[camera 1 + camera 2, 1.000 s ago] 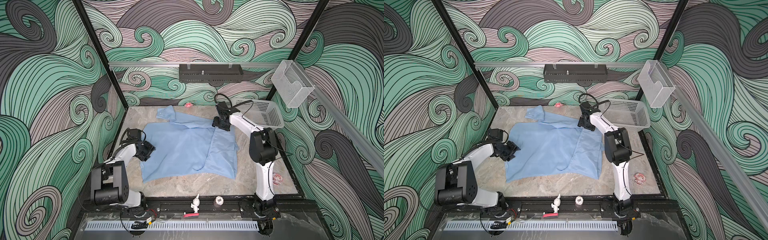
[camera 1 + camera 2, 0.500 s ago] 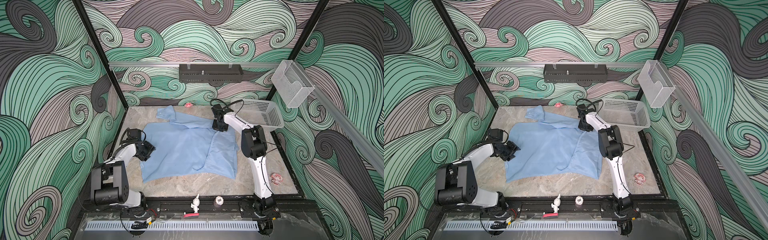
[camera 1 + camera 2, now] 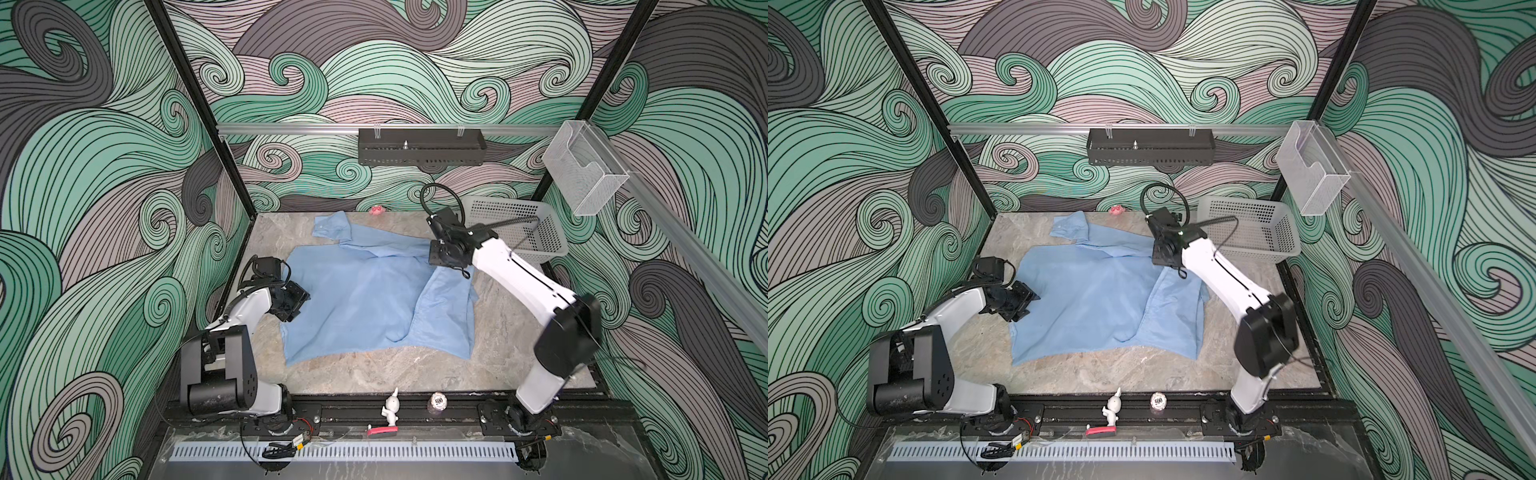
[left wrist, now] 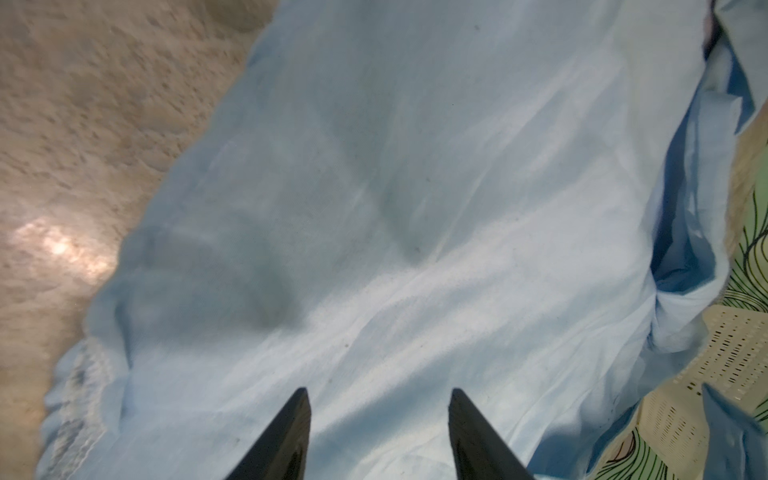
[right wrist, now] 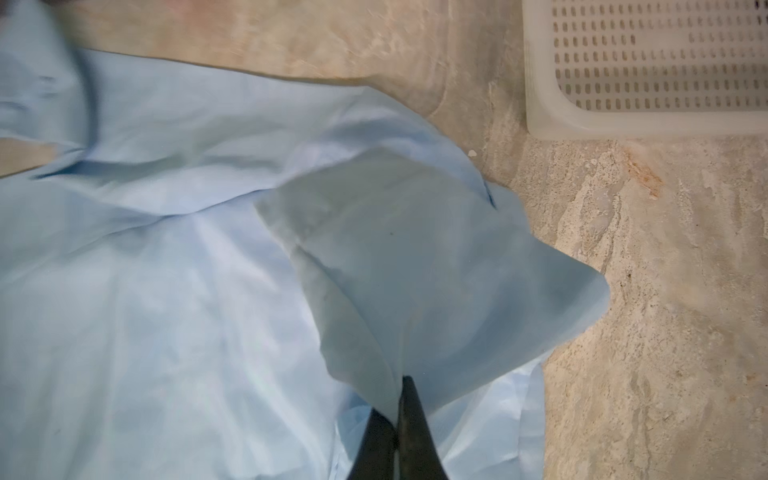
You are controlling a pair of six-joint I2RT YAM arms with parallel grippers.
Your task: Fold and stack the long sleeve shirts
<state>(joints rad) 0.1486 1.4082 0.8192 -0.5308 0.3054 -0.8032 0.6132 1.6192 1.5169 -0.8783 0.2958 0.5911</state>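
I see the light blue shirt (image 3: pixel 365 299) spread across the middle of the worktop (image 3: pixel 374 370), with one cuffed sleeve reaching the back edge at upper centre. Its left edge lies near the left wall post, where my left claw (image 3: pixel 300 302) hangs over the cloth with jaws parted, gripping nothing. My right claw (image 5: pixel 400 388) is pinched tight on a raised fold at the shirt's upper right corner. Bare worktop runs in a band below the hem across the lower centre, and in a wider strip right of the shirt. The white perforated basket (image 3: pixel 555 245) sits at upper right, apart from the shirt, its holed floor in plain sight; the right arm's cable crosses over it.
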